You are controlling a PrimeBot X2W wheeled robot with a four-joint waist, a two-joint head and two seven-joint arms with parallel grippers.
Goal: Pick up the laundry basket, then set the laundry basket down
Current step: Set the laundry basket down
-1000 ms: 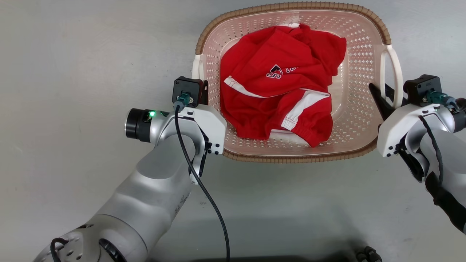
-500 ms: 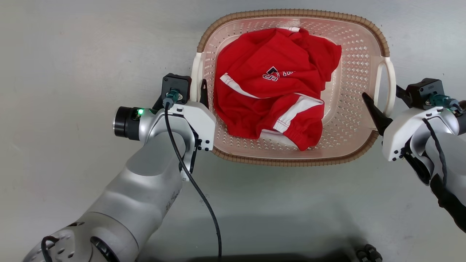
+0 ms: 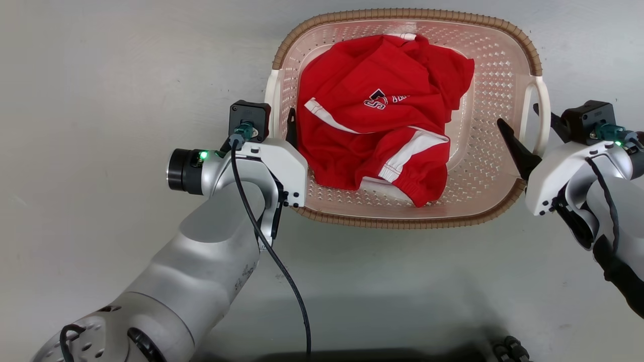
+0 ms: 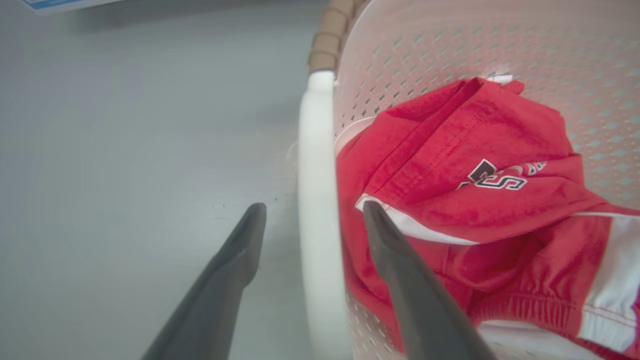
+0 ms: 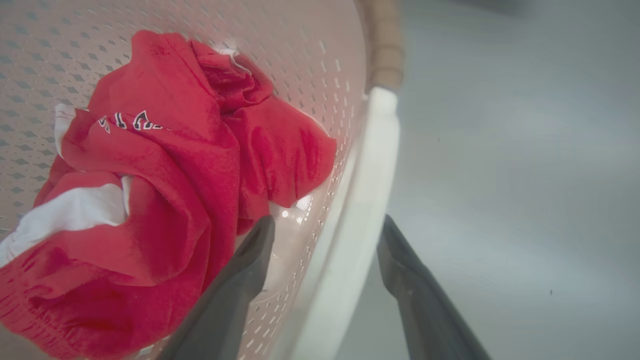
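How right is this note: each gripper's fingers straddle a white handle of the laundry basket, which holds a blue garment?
Only the colour is wrong: the garment is red with white trim, not blue, as the head view shows. The left gripper and right gripper do each straddle a white handle of the laundry basket.

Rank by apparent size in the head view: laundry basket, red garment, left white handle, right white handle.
1. laundry basket
2. red garment, lying inside the basket
3. right handle and left handle: these look about alike, and the left one is partly hidden, so I won't rank them against each other.
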